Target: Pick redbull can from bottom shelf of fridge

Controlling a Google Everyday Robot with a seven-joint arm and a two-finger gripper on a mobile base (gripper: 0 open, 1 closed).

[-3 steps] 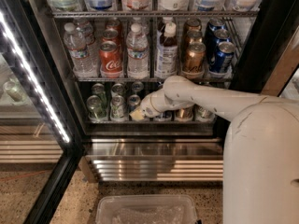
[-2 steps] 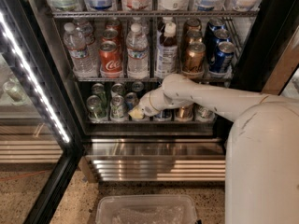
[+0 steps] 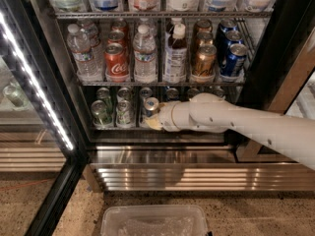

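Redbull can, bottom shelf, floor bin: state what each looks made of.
Redbull can: shiny metal, likely aluminium, with a silver top. Bottom shelf: apparently metal wire, thin bright bars. Floor bin: translucent plastic, see-through walls. The gripper sits at the can on that shelf.

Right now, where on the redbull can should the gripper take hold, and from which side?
Probably grip the redbull can by its round side wall, below the silver top, coming in from the open front of the bottom shelf. It stands upright with cans close beside and behind it. The gripper sits at its lower front.
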